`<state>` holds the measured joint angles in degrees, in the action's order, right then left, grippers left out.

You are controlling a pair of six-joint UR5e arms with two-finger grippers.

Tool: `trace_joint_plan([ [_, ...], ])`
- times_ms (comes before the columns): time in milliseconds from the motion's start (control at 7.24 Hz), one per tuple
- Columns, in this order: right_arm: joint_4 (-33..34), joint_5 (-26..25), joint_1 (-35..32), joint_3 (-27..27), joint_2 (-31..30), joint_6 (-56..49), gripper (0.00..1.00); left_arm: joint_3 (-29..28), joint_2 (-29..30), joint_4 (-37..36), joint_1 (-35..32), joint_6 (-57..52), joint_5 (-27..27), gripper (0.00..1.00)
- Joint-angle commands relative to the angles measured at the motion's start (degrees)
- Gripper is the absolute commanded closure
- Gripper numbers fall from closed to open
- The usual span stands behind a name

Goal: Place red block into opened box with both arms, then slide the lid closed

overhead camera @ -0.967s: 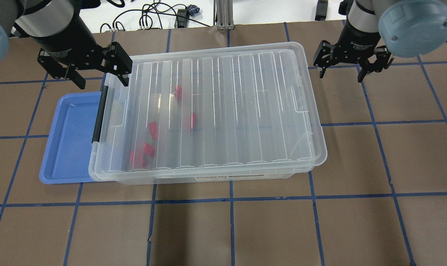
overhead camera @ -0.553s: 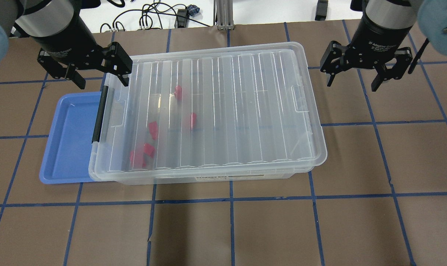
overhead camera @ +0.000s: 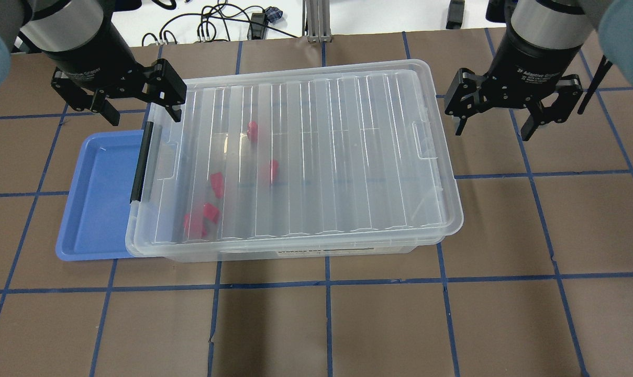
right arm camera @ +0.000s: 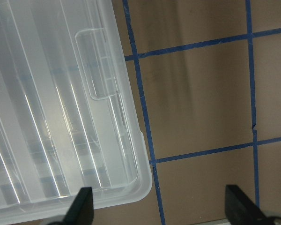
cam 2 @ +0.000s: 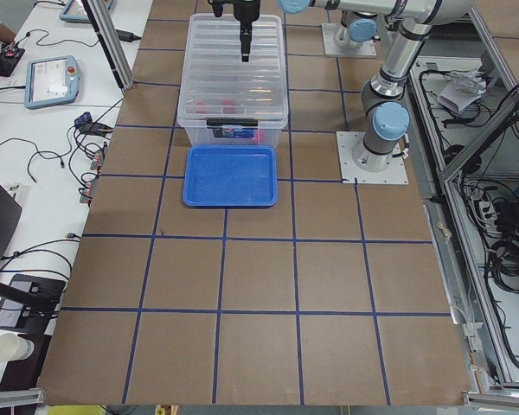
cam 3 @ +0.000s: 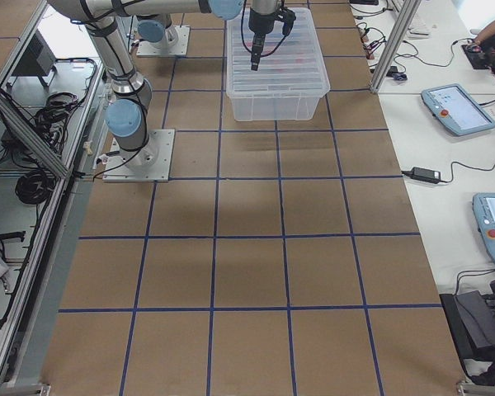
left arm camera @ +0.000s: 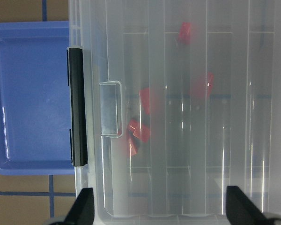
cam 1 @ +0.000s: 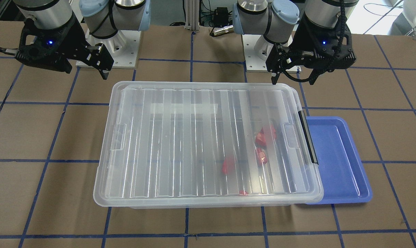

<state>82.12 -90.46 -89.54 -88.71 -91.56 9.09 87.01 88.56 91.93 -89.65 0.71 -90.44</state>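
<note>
The ribbed translucent lid (overhead camera: 337,157) lies flat over the clear box (overhead camera: 295,252), whose black bar (overhead camera: 141,162) runs along its left end. Several red blocks show blurred through the lid near that end, among them one red block (overhead camera: 252,131) and another (cam 1: 267,134). My left gripper (overhead camera: 143,116) hangs open above the box's back left corner, holding nothing. My right gripper (overhead camera: 492,131) is open too, over bare table just right of the box's back right corner. In the right wrist view the lid's recess (right arm camera: 96,65) is visible.
A blue tray (overhead camera: 96,199) lies against the box's left end, partly tucked under it. Brown table with blue tape lines (overhead camera: 326,324) stretches in front and to the right. Cables (overhead camera: 217,23) lie beyond the back edge.
My right gripper has shifted slightly right and toward the table's front, turning a little at the wrist. The left gripper, lid, box and blocks have not moved.
</note>
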Motion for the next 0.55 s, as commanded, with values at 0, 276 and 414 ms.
trace_joint_plan([
  [0, 0.1, -0.1, 0.0, -0.1, 0.4, 0.1, 0.00, -0.1, 0.4, 0.0, 0.0, 0.1, 0.2, 0.00],
  [276, 0.3, -0.2, 0.0, -0.1, 0.3, 0.1, 0.00, -0.9, -0.5, 0.1, 0.0, -0.4, -0.5, 0.00],
  [414, 1.3, -0.2, 0.0, -0.1, 0.0, 0.1, 0.00, -0.1, -0.2, 0.0, 0.0, -0.4, -0.3, 0.00],
])
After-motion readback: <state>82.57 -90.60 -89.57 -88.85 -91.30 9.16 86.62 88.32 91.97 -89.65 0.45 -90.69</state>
